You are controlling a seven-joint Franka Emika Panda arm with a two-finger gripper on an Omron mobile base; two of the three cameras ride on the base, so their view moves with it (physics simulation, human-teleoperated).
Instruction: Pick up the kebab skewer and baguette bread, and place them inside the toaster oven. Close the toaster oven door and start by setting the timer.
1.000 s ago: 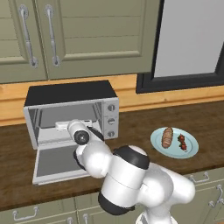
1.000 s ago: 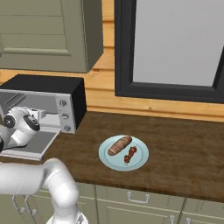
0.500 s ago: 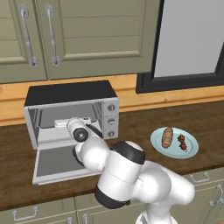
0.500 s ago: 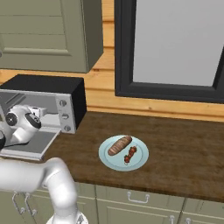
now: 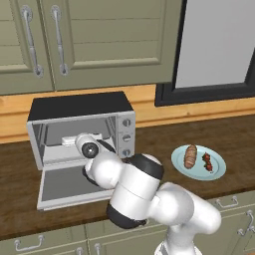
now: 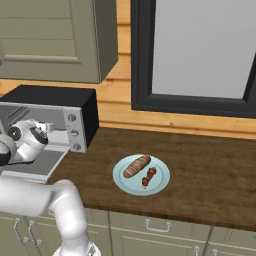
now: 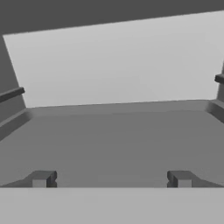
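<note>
No legible text or labels anywhere

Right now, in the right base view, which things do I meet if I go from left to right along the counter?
toaster oven door → toaster oven → baguette bread → kebab skewer, both on the plate.

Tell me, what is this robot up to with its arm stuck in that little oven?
The gripper is open and empty, reaching into the toaster oven, whose door lies folded down flat on the counter. The grey inside of the oven holds no food. The baguette and the kebab skewer lie side by side on a light blue plate on the counter to the right, so neither has been loaded.
</note>
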